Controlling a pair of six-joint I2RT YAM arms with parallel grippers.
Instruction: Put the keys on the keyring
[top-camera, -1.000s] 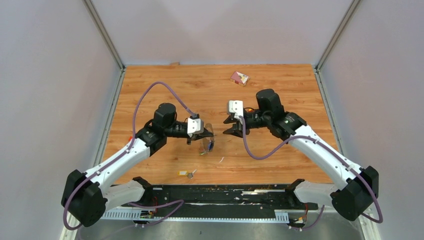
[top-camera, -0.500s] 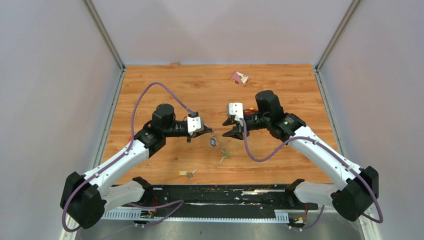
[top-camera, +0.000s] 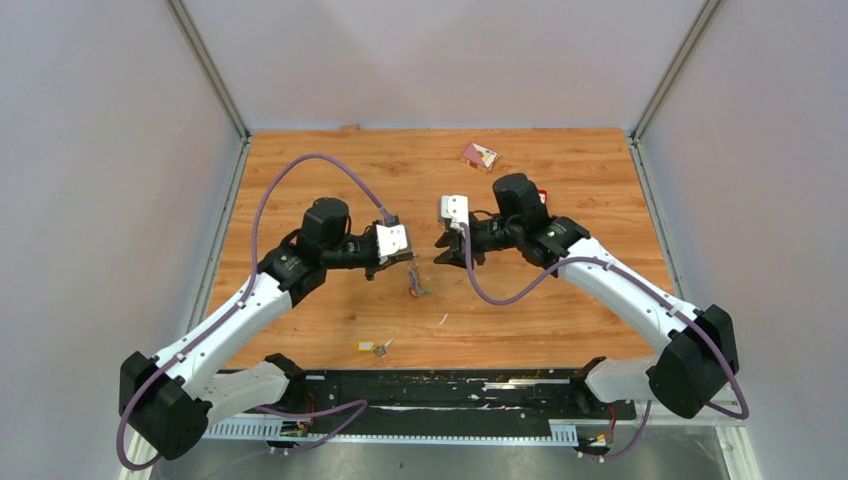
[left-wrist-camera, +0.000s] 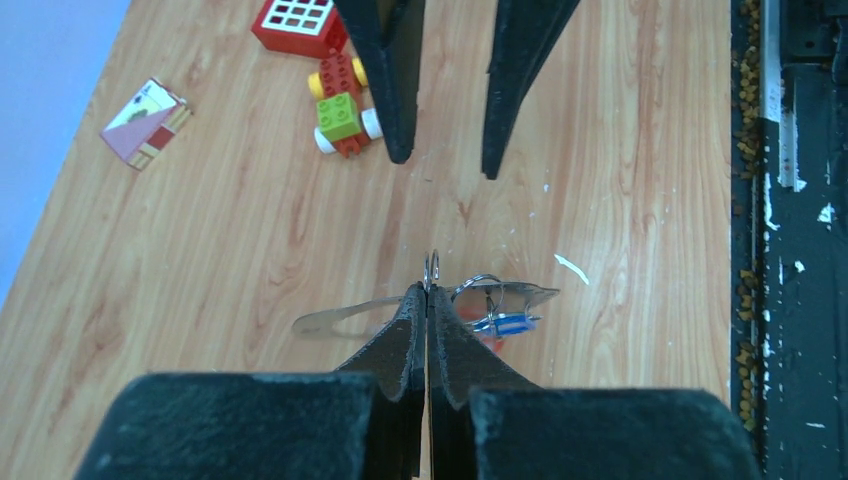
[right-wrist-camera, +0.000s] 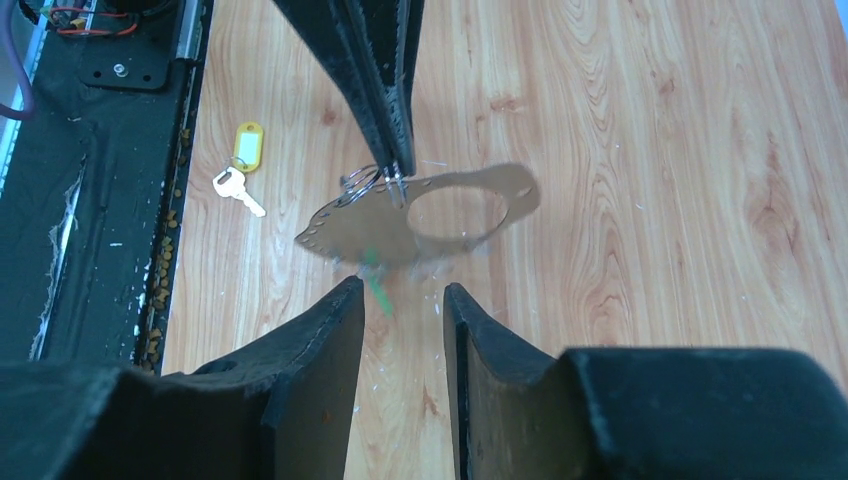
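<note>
Item 1, keyring (right-wrist-camera: 360, 235): flat grey loop with a hollow middle. It hangs by its small wire ring from the tips of the left gripper (left-wrist-camera: 428, 290), whose jaws are pressed together on that ring. The loop dangles clear of the table (top-camera: 600, 170), straight ahead of the right gripper (right-wrist-camera: 400, 290), whose jaws stand apart on nothing.

Handling, judged: light, thin, stiff metal, smooth and apt to swing or twist. Best taken by the flat rim just beside the wire ring.

Item 2, key (right-wrist-camera: 238, 190) with yellow tag: flat on the table, well apart from both sets of jaws. Small, light, likely awkward to pinch off the wood.

Change since 1 second ago: both grippers sit slightly farther to the left, and the loop hangs back under the left jaws after swinging out
</note>
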